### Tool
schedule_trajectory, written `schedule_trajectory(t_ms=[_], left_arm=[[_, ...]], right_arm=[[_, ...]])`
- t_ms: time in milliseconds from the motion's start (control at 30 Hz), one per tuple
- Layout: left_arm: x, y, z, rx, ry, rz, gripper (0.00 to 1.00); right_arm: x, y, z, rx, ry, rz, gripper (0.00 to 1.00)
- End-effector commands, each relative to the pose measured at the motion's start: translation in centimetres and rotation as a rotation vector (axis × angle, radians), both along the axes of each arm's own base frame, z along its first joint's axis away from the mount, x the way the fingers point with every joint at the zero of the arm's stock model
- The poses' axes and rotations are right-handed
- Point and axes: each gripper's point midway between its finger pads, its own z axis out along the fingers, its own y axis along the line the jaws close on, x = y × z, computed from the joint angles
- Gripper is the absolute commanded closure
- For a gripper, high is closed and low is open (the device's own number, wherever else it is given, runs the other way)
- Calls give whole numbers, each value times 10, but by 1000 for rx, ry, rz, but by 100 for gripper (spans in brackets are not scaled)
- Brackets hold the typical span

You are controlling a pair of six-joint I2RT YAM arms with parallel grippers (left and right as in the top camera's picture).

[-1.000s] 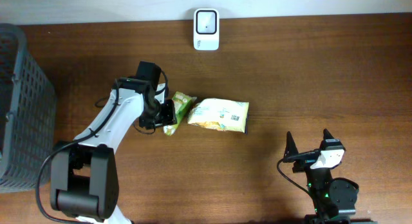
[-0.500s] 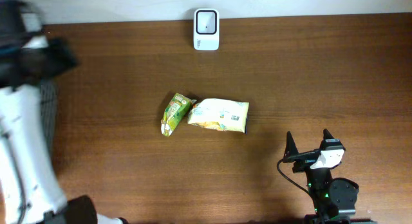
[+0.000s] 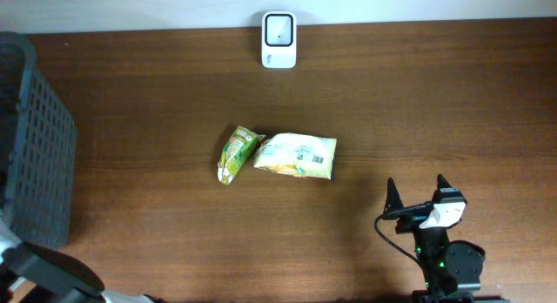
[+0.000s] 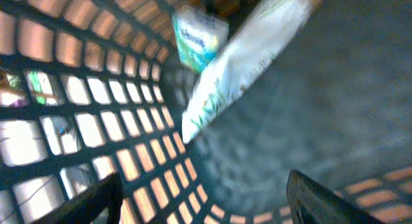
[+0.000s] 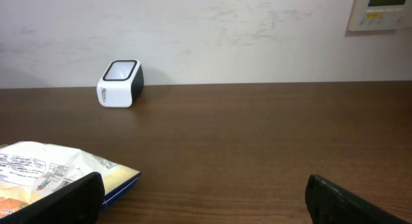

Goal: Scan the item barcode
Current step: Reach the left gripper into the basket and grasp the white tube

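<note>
Wood table (image 3: pixel 435 103), pale wall (image 5: pixel 225 31) behind scanner (image 5: pixel 120 83), right gripper (image 5: pixel 205 201) spread, left gripper (image 4: pixel 199 198) spread, seemingly inside basket (image 4: pixel 96 108)

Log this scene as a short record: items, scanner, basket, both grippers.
items on table: green pouch beside yellow snack bag, mid-table
scanner: far edge, nothing near it
basket: left edge; white bag and small packet inside
left gripper: open, empty, facing into the basket
right gripper: open, empty, near edge, apart from the items
</note>
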Motion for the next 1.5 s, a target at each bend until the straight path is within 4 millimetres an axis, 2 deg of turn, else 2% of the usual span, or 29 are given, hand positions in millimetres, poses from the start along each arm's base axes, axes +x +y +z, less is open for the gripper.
schedule_trajectory(t_ms=[0,33,100,167,233,333,433,467,567,633,667,700,767,867,900,933,967,1100,1167,1233,1267,1300,1333,1467], left_arm=[[-9,16,-34,34,54,-52,18],[-6,21,-47,38,59,-116,8],[0,26,-64,17,47,-229,7],[-4,35,-72,12,45,-231,5],[-12,46,-83,4,51,-204,5],[-21,51,-109,-51,84,-195,7],[-15,50,-135,-102,74,-208,11],[-10,50,-137,-108,50,-218,17],[-6,49,-137,-113,29,-227,58],[-6,49,-137,-113,29,-227,83],[-6,49,-137,-112,28,-227,91],[-6,48,-135,-111,28,-228,97],[1,49,-119,-86,8,-239,100],[24,50,-56,25,-71,-273,100],[32,47,-24,84,-108,-291,100],[37,43,-4,121,-131,-306,100],[45,34,32,190,-189,-314,100],[50,-6,111,330,-346,-334,100],[49,-44,153,386,-445,-365,100],[47,-86,175,381,-522,-402,100],[46,-106,176,345,-551,-409,100],[47,-126,168,279,-573,-400,100],[53,-149,153,186,-569,-416,100],[79,-211,91,-12,-410,-589,100]], right_arm=[[0,-3,-3,0,1,-16,1],[0,-3,-3,0,2,-16,1],[0,-3,-3,0,2,-16,1],[0,-3,-3,0,2,-16,1],[0,-3,-3,0,2,-16,1],[0,-3,-3,0,2,-16,1],[0,-3,-3,0,2,-16,1],[0,-3,-3,0,2,-16,1],[0,-3,-3,0,2,-16,1],[0,-3,-3,1,3,-16,1],[0,-3,-3,1,3,-16,1],[0,-3,-3,1,3,-16,1],[0,-3,-3,1,3,-16,1],[0,-3,-3,1,3,-16,1],[0,-3,-3,1,3,-16,1],[0,-3,-3,1,3,-16,1],[0,-3,-3,1,3,-16,1],[0,-3,-3,1,3,-16,1],[0,-3,-3,1,3,-16,1],[0,-3,-3,1,3,-16,1],[0,-3,-3,1,3,-16,1],[0,-3,-3,1,3,-16,1],[0,-3,-3,1,3,-16,1],[0,-3,-3,1,3,-16,1]])
